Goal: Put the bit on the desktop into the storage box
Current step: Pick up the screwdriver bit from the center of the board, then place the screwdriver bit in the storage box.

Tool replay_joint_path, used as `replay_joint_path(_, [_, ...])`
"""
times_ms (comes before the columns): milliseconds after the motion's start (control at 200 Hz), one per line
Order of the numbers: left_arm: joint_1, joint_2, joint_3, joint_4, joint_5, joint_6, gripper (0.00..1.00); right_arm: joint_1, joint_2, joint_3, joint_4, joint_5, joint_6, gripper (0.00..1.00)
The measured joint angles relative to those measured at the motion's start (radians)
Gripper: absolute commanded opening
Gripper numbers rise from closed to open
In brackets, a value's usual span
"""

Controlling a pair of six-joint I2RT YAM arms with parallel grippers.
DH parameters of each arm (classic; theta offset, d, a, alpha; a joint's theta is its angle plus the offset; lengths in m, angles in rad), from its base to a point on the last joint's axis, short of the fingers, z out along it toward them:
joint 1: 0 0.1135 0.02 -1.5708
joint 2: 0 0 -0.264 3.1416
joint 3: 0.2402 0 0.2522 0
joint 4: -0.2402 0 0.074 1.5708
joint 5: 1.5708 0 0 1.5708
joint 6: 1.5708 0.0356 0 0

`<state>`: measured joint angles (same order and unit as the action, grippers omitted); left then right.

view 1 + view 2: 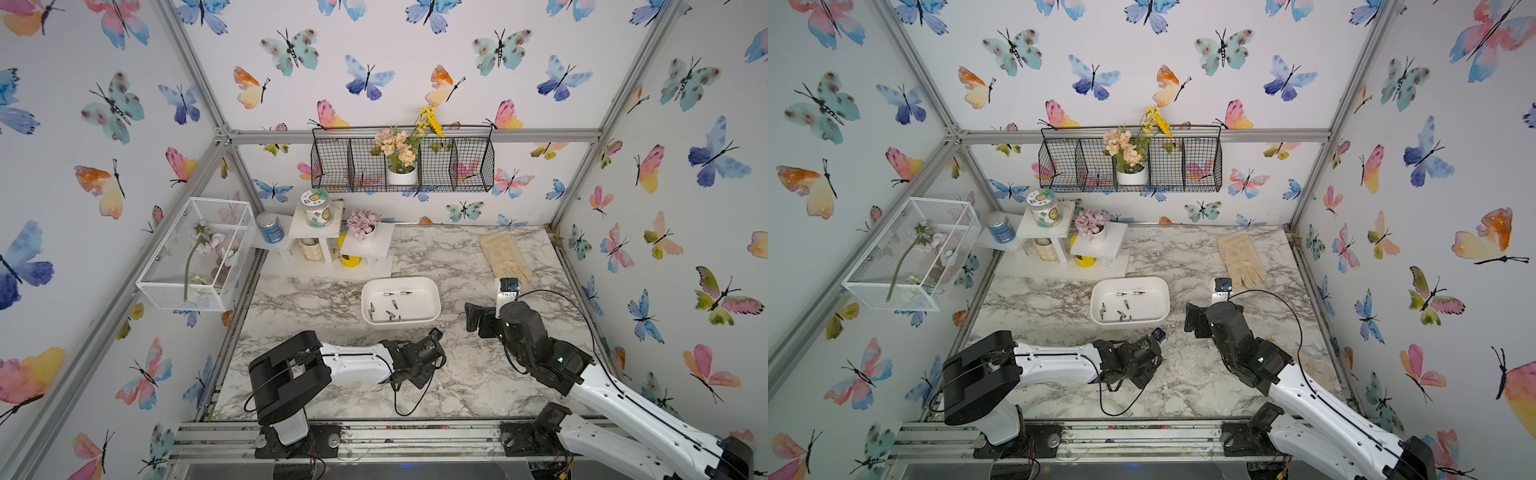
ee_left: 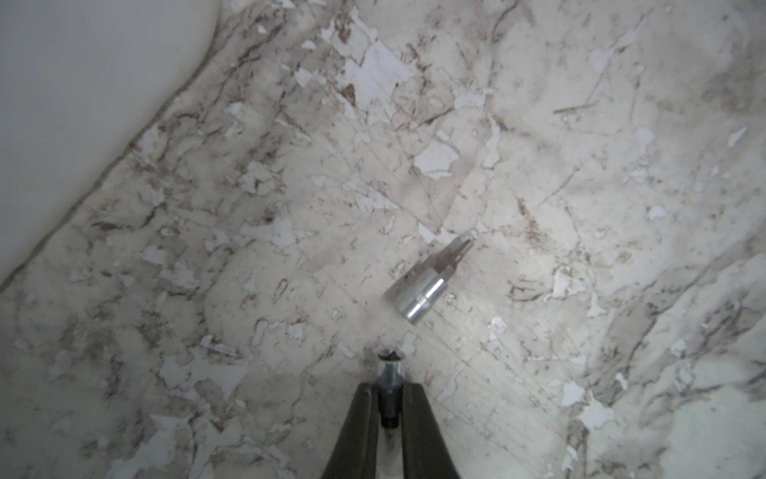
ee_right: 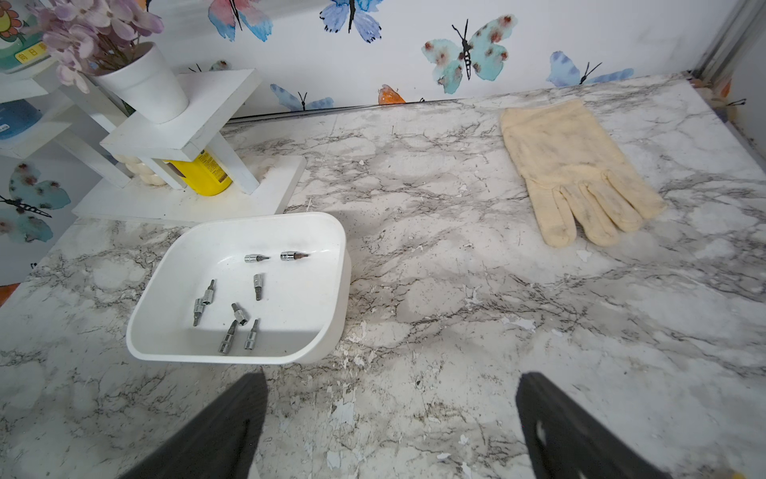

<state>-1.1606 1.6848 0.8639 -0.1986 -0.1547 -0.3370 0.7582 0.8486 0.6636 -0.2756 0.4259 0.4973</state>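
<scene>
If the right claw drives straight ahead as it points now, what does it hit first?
Probably bare desktop: the open right claw aims between the storage box and the glove, though depth is unclear.

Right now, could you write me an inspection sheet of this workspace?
Surface: desktop marble-patterned, its film chipped.
Job's things: storage box holds several bits; loose bit lies on the desktop.
Clutter: cream glove, white stand with pots.
Grippers: left gripper shut on held bit; right gripper open, empty.
Cables: black cable loops from each arm.
Surroundings: butterfly walls, black wire basket, white mesh cage.
</scene>
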Motion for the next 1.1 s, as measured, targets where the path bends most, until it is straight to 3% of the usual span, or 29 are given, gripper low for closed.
replay_joint_path(240, [0.0, -0.022, 0.0, -0.021, -0.02, -0.027, 0.08, 0.0, 0.003, -0.008, -0.005, -0.035, 0.008, 0.99])
replay_joint_path(530, [0.021, -0.149, 0.045, -0.106, -0.062, -0.056, 0.06, 0.0, 0.048, -0.008, -0.043, -0.138, 0.012, 0.99])
replay_joint_path(791, [0.151, -0.218, 0.108, -0.145, -0.094, -0.045, 0.06, 0.0, 0.124, -0.008, -0.054, -0.227, 0.015, 0.99])
replay_joint_path(1101, [0.336, -0.175, 0.153, -0.121, -0.079, 0.016, 0.06, 0.0, 0.245, -0.006, -0.064, -0.335, -0.01, 0.97])
